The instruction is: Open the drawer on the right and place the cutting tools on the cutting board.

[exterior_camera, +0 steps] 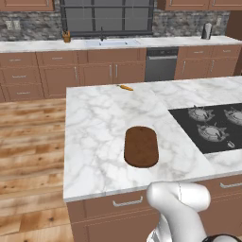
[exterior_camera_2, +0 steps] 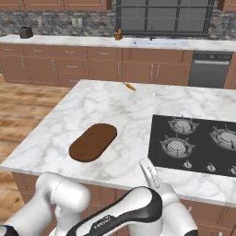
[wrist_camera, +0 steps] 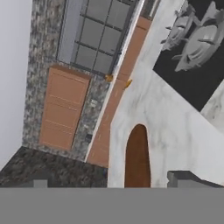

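My gripper (exterior_camera_2: 148,173) hovers at the worktop's (exterior_camera: 94,123) near edge; can't tell its opening. Cutting board (exterior_camera: 141,146) lies bare near that edge. Drawer presumably shut below. Expect light, rigid, slippery tools; grasp by handles.

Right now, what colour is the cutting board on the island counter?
Dark brown wood. The cutting board shows best in the left base view, lying on white marble.

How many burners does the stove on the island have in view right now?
3 in the right base view: near-left, far-left, and a far-right one cut off at the right edge. More may lie past that edge.
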